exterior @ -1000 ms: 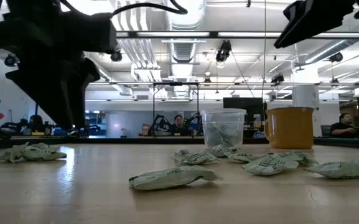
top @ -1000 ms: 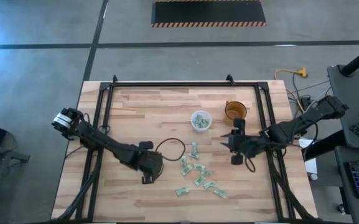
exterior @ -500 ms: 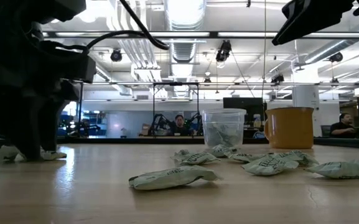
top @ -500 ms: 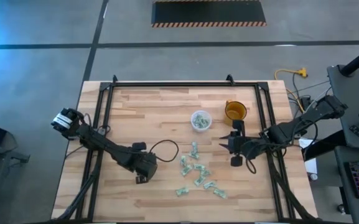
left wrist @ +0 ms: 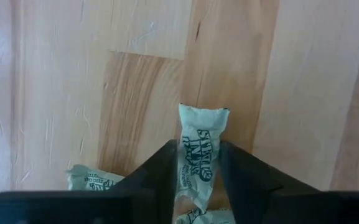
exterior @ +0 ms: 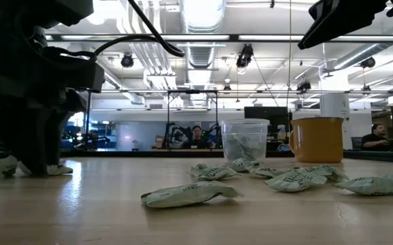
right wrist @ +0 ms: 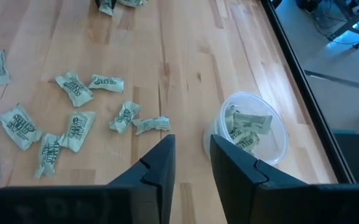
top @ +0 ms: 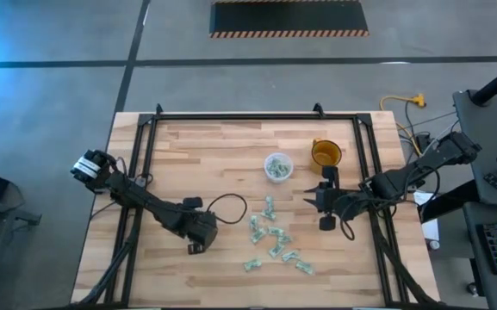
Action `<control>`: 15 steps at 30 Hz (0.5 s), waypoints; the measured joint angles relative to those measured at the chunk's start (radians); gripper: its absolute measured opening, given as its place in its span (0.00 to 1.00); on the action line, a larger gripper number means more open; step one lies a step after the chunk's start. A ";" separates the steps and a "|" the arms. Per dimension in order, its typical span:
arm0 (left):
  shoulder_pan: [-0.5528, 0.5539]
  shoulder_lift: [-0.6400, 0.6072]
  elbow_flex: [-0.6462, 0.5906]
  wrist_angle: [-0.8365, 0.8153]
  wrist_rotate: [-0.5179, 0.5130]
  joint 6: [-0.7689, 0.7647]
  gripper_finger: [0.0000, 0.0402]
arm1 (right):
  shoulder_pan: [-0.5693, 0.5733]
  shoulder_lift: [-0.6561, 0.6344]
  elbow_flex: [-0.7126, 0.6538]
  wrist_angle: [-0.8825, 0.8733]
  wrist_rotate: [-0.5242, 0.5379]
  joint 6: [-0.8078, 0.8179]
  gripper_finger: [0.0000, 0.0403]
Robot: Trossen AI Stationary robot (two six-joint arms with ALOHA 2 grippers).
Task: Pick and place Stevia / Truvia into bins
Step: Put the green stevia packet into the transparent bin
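We are down at the table with the left gripper (left wrist: 199, 171), its two fingers pinching a single green-and-white sachet (left wrist: 199, 155) at the left of the wooden table (top: 222, 146), apart from the main scatter. The packet stands between the jaws with its crimped end poking out, so we call that a grip, though whether it is fully tight we cannot say.

These packets (top: 276, 243) look featherlight, thin and crumply. We judge they will bend rather than resist, and a flat one offers little to bite on, so the best hold is across the narrow width near the middle, where the paper is puffed. They should not break, but they could slide out of a loose pinch.

The loose pile lies centre-right on the near half of the table, with two more sachets just beside the one we hold. The clear cup (top: 277, 166) sits farther back at centre, already holding a few packets, and the orange cup (top: 326, 153) stands to its right.

The right gripper (right wrist: 190, 163) hovers high, right of the pile, fingers parted and empty, looking at the clear cup.

Bare wood lies between us and the cup. The black frame rails (top: 140, 155) edge the table on the left.
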 joint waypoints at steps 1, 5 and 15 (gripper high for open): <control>0.000 0.000 0.000 0.000 0.000 0.000 0.21 | 0.000 0.000 0.000 0.000 0.000 0.000 0.22; 0.000 0.000 0.000 0.000 0.000 0.001 0.11 | 0.000 0.000 0.000 0.000 0.000 0.000 0.20; 0.000 0.000 0.030 0.046 -0.084 0.154 0.01 | 0.000 0.000 0.000 0.001 0.000 0.000 0.18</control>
